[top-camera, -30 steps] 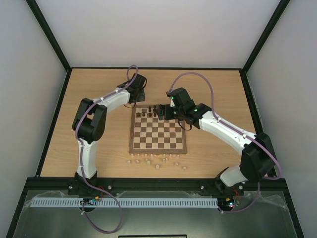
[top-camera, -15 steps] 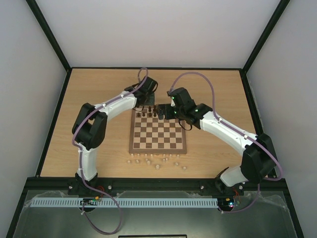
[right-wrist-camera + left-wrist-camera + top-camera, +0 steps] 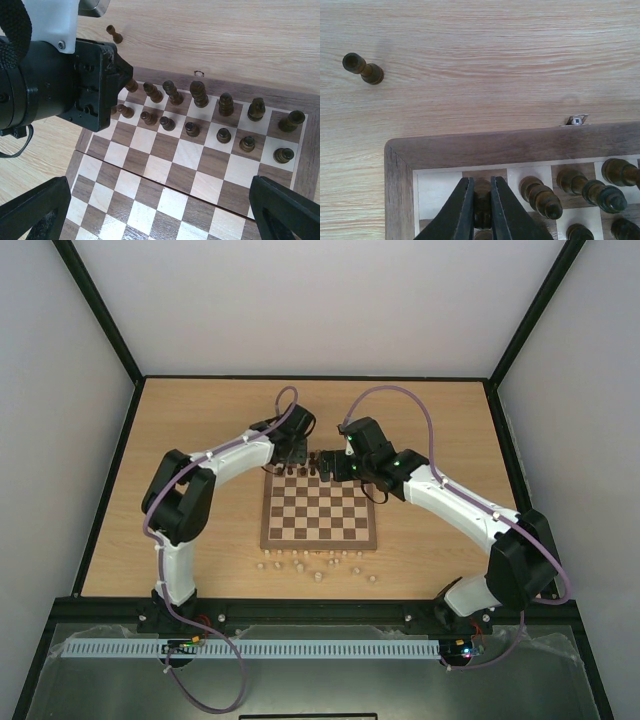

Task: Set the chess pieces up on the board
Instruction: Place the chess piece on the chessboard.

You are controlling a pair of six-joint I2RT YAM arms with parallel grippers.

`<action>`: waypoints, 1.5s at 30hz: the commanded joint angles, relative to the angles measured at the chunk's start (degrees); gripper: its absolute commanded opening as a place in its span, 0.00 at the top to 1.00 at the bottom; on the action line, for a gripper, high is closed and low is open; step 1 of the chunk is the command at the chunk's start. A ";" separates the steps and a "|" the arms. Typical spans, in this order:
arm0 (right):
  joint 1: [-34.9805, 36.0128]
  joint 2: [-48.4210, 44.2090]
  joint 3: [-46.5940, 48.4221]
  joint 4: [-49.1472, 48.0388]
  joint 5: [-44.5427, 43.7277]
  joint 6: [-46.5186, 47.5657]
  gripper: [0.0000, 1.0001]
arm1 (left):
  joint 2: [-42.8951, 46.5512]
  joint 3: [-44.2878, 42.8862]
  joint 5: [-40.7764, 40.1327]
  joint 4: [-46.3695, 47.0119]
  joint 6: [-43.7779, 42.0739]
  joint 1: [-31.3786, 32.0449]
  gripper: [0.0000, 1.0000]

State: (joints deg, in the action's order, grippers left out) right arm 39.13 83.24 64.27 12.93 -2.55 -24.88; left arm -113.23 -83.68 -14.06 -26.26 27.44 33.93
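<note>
The board (image 3: 320,544) lies in the middle of the table. Dark chess pieces (image 3: 200,95) stand in its two far rows. My left gripper (image 3: 481,182) is shut on a dark piece (image 3: 483,200), low over the second square from the board's far left corner (image 3: 400,155). In the top view it (image 3: 293,462) hangs over that corner. My right gripper (image 3: 160,210) is open wide and empty above the board's far half, close beside the left gripper's body (image 3: 60,75). One dark piece (image 3: 363,69) stands alone on the table beyond the corner; the right wrist view shows it too (image 3: 115,34).
Several pale beige pieces (image 3: 320,565) lie scattered on the table in front of the board's near edge. A small metal latch (image 3: 576,120) sticks out of the board's far border. The two wrists are close together over the far rows.
My left arm has swung right from the table behind the board to the board's far left corner, where it now sits low. The right arm has barely moved.
</note>
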 commanded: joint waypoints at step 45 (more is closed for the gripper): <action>0.59 -1.16 -0.82 -0.09 0.46 -0.25 0.01 | -0.37 1.39 1.69 1.04 0.62 0.28 0.80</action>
State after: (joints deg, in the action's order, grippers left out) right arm 39.16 83.24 64.18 12.91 -2.46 -24.88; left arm -113.03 -82.15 -12.49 -24.99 27.73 33.95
